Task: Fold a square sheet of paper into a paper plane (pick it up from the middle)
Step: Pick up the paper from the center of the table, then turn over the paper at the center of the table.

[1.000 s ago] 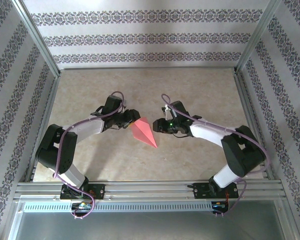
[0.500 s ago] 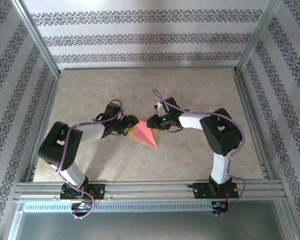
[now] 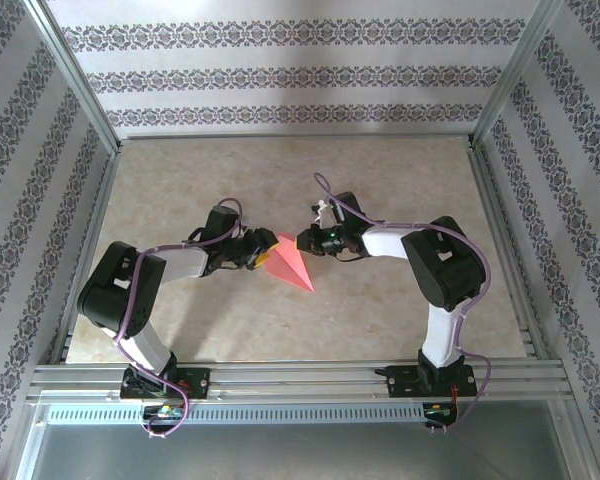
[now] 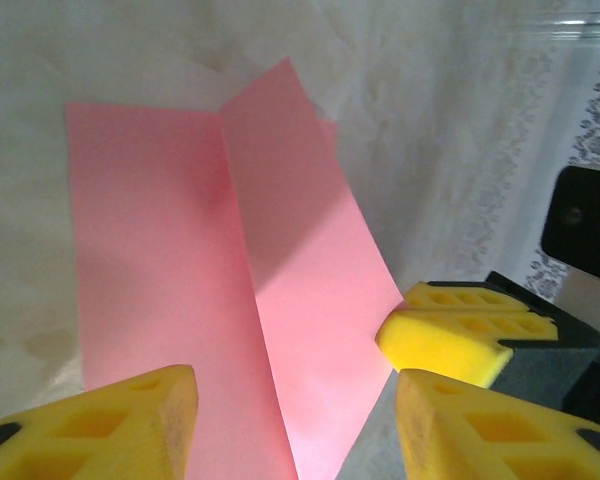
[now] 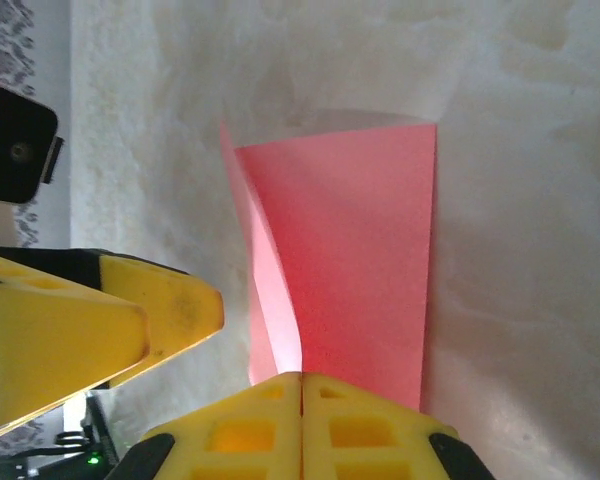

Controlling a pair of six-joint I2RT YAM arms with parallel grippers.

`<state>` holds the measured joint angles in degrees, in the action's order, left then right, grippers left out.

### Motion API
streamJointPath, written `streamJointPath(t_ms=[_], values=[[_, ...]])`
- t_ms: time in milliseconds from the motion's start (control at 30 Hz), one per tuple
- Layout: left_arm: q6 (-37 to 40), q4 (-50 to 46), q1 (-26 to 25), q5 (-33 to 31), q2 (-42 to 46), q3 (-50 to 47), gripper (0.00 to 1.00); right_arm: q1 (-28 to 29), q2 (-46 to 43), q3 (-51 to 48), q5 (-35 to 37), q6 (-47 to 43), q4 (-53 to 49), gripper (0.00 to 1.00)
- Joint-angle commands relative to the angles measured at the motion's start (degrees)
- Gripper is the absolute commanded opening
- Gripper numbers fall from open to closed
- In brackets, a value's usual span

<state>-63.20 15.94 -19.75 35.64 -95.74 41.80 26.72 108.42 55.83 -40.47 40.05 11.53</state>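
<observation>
I see the pink paper plane (image 3: pixel 290 262) lying near the middle of the bench (image 3: pixel 400 180), between the two arms. The right gripper (image 3: pixel 302 241) has its jaws pressed together on a raised edge of the paper. The left gripper (image 3: pixel 260 255) is at the paper's other end, jaws apart and not pinching.

A flat beige marbled tabletop (image 3: pixel 180 190) is bordered by aluminium rails (image 3: pixel 280 375). Near its middle a slim, pointed pink-red plane of thin folded paper (image 3: pixel 288 262) is laid, its tip turned towards the near edge. A centre crease is raised along it.
</observation>
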Motion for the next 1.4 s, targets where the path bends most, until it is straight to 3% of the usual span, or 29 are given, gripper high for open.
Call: streamJointPath(t_ms=[0,333,567,900,1367], values=[[1.74,7.55,0.50,4.97,3.33,-0.14,0.59,-1.03,-5.09,-1.86,-2.84,4.70,6.95,0.08],[-2.64,26.72,-1.21,9.94,5.61,-3.23,0.72,-3.93,-13.86,-6.22,-3.41,16.05,15.48,0.08],[-3.73,27.67,-2.53,10.45,5.63,-1.61,0.72,-4.48,-15.87,-8.36,-3.34,22.90,21.59,0.09],[-10.00,39.11,-3.63,13.39,0.75,-0.67,0.57,-4.56,-14.92,-9.69,-4.71,29.93,29.53,0.09],[-9.53,39.50,-3.64,13.85,-0.10,0.26,0.35,-4.66,-12.80,-10.07,-6.03,33.67,33.62,0.10]])
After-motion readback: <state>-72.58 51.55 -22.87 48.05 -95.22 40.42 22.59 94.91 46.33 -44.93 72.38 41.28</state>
